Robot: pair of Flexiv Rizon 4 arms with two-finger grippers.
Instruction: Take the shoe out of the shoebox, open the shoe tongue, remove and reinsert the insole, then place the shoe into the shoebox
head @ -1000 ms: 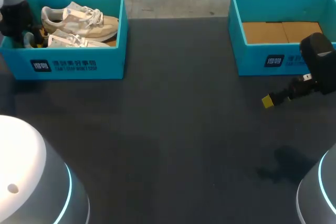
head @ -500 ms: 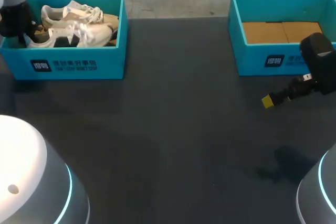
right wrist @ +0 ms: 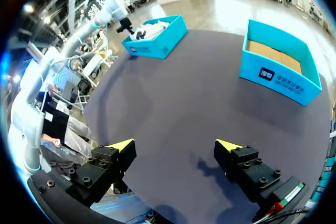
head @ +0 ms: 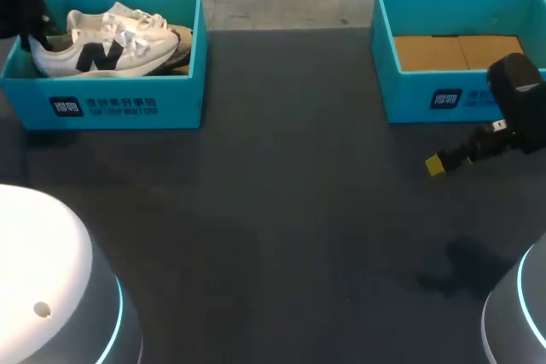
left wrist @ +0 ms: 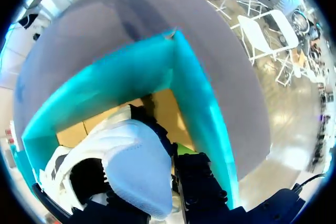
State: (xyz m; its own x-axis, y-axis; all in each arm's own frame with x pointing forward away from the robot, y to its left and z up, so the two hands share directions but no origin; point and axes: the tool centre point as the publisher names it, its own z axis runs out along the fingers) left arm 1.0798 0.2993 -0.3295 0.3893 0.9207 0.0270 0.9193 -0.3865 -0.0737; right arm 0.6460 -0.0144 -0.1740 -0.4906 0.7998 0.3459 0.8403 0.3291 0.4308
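A white sneaker (head: 94,53) with a black letter on its side stands raised at the near side of the left teal shoebox (head: 128,104). My left gripper (head: 28,33) is shut on its heel at the box's left end. From the left wrist, the white heel (left wrist: 136,166) sits between the black fingers (left wrist: 197,182), with the box's teal wall (left wrist: 194,87) just ahead. A second, beige-and-white sneaker (head: 166,36) lies behind the first in the box. My right gripper (right wrist: 175,144) hangs open above the bare table, with its yellow tip (head: 435,164) in front of the right box.
A second teal shoebox (head: 461,95) stands at the back right, showing only its brown cardboard floor (head: 456,50). Dark table stretches between the two boxes and toward the front edge.
My left gripper closed on the near sneaker's heel and pulled it up and leftward, turning its lettered side into view. The right arm has not moved.
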